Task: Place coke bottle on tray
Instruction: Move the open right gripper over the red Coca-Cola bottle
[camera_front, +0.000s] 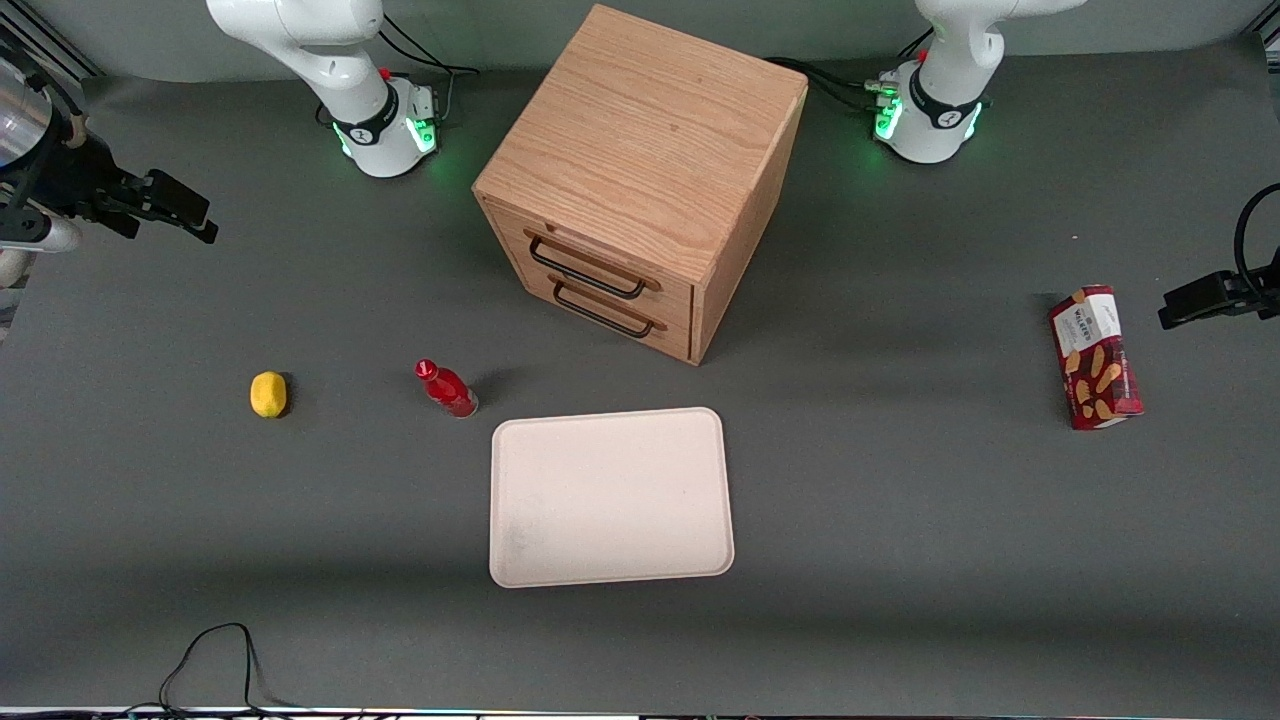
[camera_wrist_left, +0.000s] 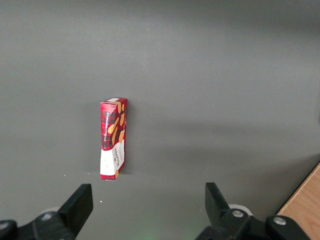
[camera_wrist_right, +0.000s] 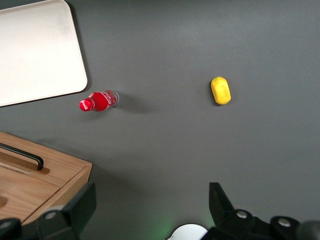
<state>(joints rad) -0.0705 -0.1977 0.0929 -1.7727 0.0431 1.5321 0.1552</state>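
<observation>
The bottle (camera_front: 446, 389) stands upright on the dark table (camera_front: 900, 520), just off the near corner of the tray (camera_front: 610, 497) but not touching it, with the cabinet (camera_front: 640, 180) a little farther from the front camera and the yellow lemon-like thing (camera_front: 268, 393) well apart toward the working arm's end. The tray is bare, so nothing of the job is done yet. Now the gripper (camera_wrist_right: 152, 207): it hangs high over the table near the working arm's end, well away from the bottle, and its two dark fingers (camera_wrist_right: 80, 207) are spread wide with only table showing between them. In the wrist view the bottle (camera_wrist_right: 99, 101) sits between the tray's rounded corner (camera_wrist_right: 75, 80) and the lemon-like thing (camera_wrist_right: 221, 90), its red cap showing on the tray side, as its upright long axis is seen at a slant. That is the relation everything turns on: the bottle lies ahead of the open jaws and toward the tray, not under them, so my read is the arm must travel over toward the tray and drop, closing on the neck or body from the sides. The risk I see is a narrow, shiny, upright thing tipping if one finger touches first. The red cookie box (camera_front: 1096, 357) lies far off toward the parked arm's end and plays no part.
</observation>
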